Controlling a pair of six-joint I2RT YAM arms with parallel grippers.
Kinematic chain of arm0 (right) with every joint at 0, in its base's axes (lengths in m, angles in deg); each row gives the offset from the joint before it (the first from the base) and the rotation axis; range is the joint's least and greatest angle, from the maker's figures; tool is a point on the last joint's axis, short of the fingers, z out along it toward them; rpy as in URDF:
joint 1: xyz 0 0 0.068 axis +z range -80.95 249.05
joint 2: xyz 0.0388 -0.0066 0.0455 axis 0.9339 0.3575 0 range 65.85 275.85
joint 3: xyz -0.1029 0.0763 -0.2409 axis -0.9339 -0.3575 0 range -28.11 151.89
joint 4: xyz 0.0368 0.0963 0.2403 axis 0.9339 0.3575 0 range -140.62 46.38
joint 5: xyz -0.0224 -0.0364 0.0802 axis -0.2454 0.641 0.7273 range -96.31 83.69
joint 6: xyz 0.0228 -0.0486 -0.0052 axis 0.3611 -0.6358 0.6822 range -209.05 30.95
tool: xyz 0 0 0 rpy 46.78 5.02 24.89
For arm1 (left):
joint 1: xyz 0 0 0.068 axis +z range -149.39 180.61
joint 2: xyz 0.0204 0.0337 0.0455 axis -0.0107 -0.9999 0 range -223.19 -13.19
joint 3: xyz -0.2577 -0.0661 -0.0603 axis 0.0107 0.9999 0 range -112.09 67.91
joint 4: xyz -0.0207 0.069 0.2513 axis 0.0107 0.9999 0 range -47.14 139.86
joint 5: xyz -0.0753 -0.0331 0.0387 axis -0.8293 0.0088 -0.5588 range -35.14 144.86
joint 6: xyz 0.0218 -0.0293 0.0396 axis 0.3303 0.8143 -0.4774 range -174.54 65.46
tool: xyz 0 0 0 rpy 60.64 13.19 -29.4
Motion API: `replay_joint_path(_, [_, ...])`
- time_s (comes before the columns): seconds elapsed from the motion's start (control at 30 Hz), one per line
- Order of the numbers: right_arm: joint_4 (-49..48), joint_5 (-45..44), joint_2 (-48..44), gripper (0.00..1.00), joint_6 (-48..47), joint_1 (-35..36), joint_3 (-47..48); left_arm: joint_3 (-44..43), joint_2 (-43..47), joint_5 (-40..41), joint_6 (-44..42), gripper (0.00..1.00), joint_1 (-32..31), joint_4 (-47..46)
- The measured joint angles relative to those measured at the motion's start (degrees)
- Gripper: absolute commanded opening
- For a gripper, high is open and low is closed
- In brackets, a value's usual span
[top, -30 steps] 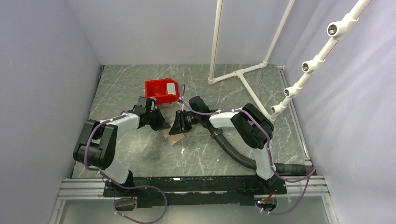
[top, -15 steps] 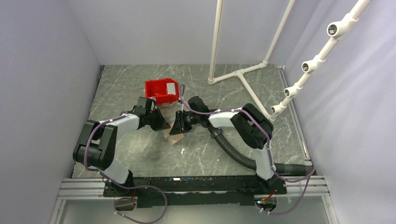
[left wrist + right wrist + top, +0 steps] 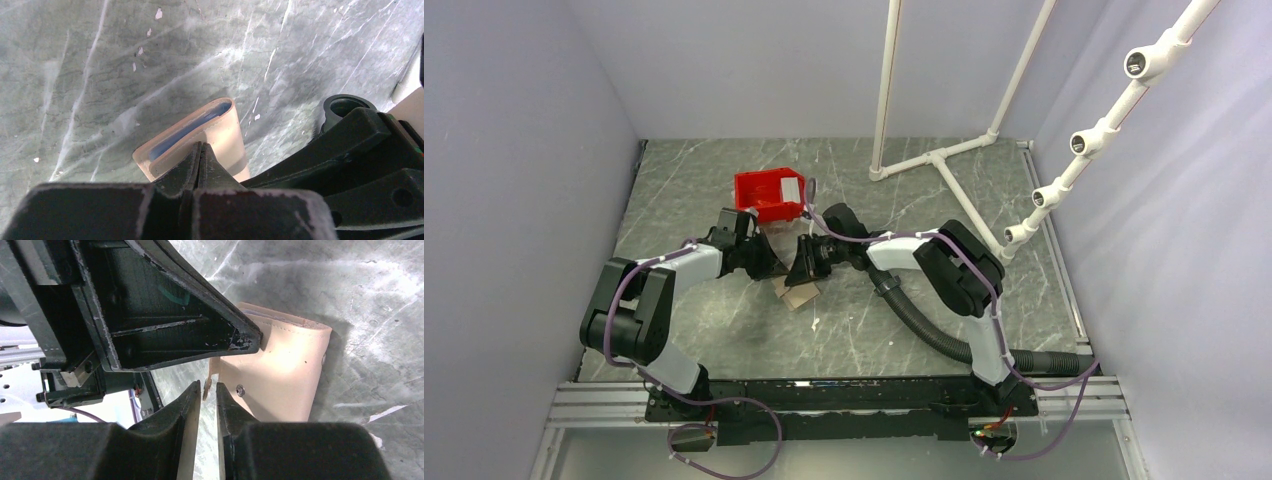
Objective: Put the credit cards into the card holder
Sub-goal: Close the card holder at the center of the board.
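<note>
Two arms reach over one grey bench [image 3: 704,180]: the left arm [image 3: 679,268] and the right arm [image 3: 904,250]. Their tips come close together near the middle of the bench.

One white pipe frame [image 3: 944,160] stands at the far right side.

One red bin [image 3: 764,192] sits just behind the spot where the arms meet.

One card holder [image 3: 792,294] lies in front of the bin, between the two arm tips. From above you see it as a tan patch, partly hidden under them. You cannot tell if it lies flat on the bench.

You can count one card, the blue card [image 3: 185,134]. It sits inside the slot of the card holder [image 3: 220,135], and only its edge shows.

The left jaws are clenched, with their tips pinching one wall of the card holder.

The right jaws are almost closed, with just a thin slit between them. A thin tan edge of the card holder [image 3: 280,370] sits in that slit, and they are still closing on it. In the right wrist view, the tip of the left jaws touches the holder just above the right jaws.
</note>
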Motion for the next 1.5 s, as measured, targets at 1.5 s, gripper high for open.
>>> replay_joint_path(1.5, [22.67, -13.68, -1.79, 0.00, -11.34, 2.71, 10.16, 0.04, 0.07, -0.07, -0.81, 0.00, 0.00, -0.07])
